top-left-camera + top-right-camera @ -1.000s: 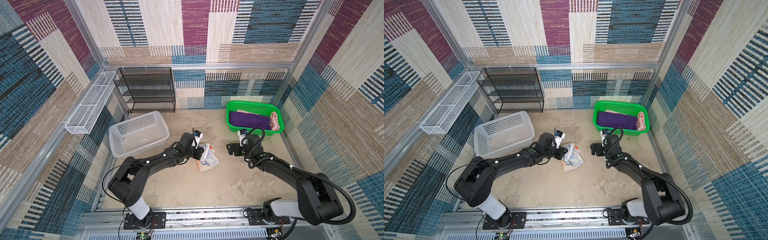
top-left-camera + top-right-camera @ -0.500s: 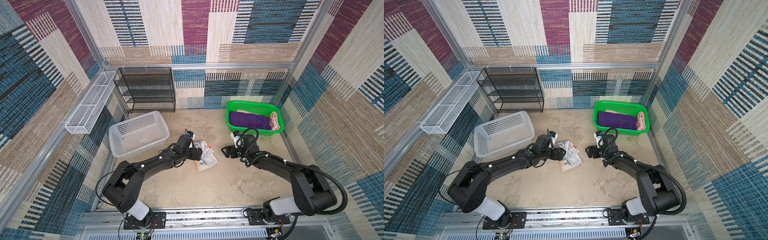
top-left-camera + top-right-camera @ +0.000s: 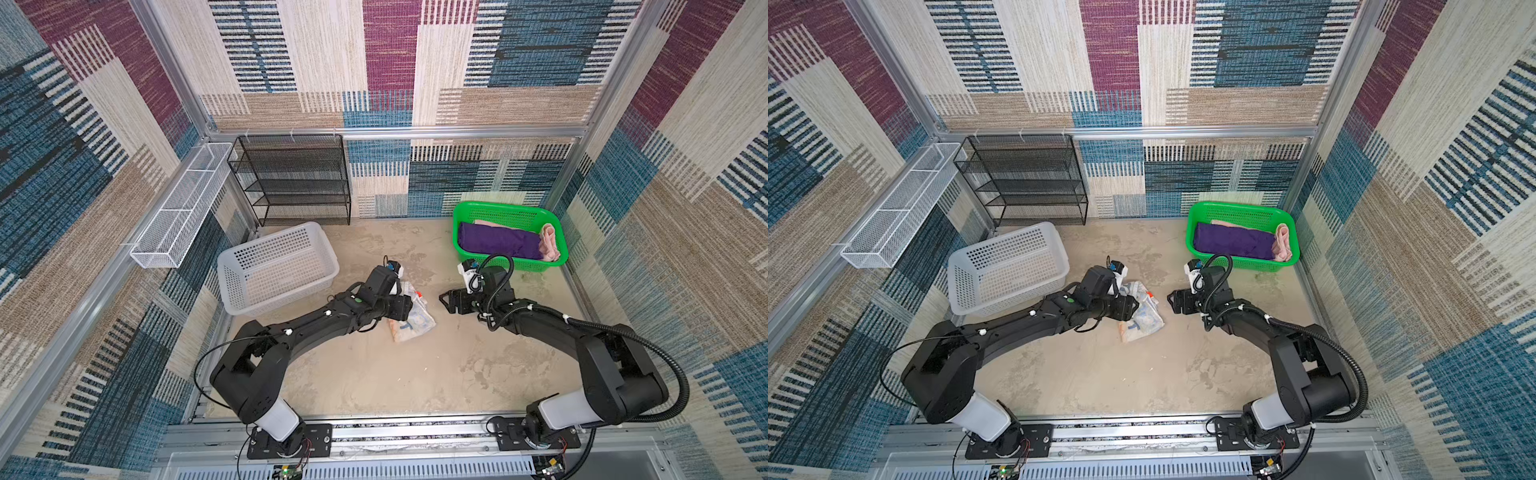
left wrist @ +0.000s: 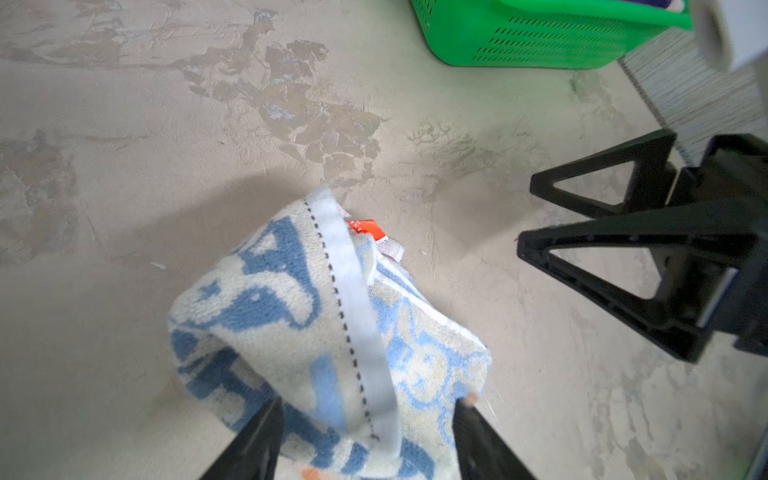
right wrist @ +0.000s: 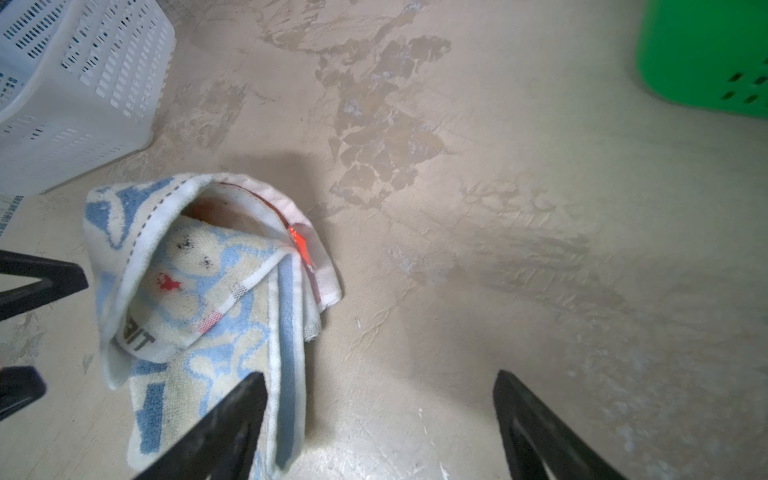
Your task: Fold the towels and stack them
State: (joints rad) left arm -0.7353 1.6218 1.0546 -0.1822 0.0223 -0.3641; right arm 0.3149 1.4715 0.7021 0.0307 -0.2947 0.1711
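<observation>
Right wrist: towel (image 5: pixel 199 291) reads "BIT"; right fingers (image 5: pixel 224 436) apart; left fingers (image 4: pixel 253 449): grip unclear.

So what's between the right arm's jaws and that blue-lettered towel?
Only a bare strip of the beige surface. The left wrist view shows the right arm's jaws open, standing clear of the towel; both top views show the same gap.

**Bright, even light; softer wrist views**

Both top views are bright and sharp, lit evenly from overhead. Only faint, soft shadows lie on the floor (image 3: pixel 374 374) beneath the arms (image 3: pixel 316 324). The wide lens splays the walls (image 3: pixel 62 166) outward toward the edges. The wrist views are softer. The whitish towel (image 4: pixel 291 316) smears along its hem and casts a diffuse shadow, and the green basket (image 5: pixel 706 54) is out of focus.
</observation>
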